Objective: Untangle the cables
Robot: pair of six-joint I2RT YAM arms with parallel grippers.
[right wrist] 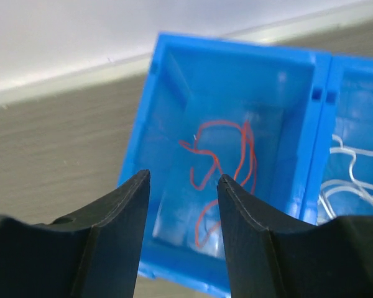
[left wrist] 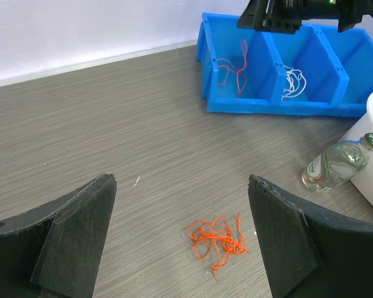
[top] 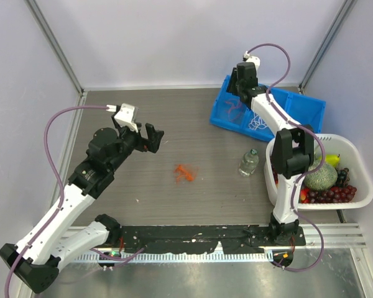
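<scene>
**Both grippers released; one orange clump loose on the table, other cords in the bin**

Pale walls with grey metal corner posts (top: 56,43) close in a grey wood-grain table (top: 143,186). Well to the left of the blue plastic three-compartment bin (top: 304,105), the left gripper (top: 152,138) hangs above the table with its black fingers spread wide, grasping nothing. In its wrist view the jaws frame a small tangled clump of red-orange cables (left wrist: 216,238), which lies on the bare wood left of the bin and nearer the arm bases.

Between that clump and the bin, just nearer than the bin's front wall, a clear glass bottle (top: 249,162) stands upright.

The bin sits at the far right of the table. Its leftmost compartment holds a looping red-orange cable (right wrist: 227,155), and the compartment beside it holds white cables (left wrist: 293,82). The right gripper (right wrist: 183,177) hovers over the bin's left end, above the red-orange cable, its jaws parted by a narrow gap with nothing between them.

Right of the bin and nearer the bases stands a white plastic basket (top: 364,186) filled with fruit.
</scene>
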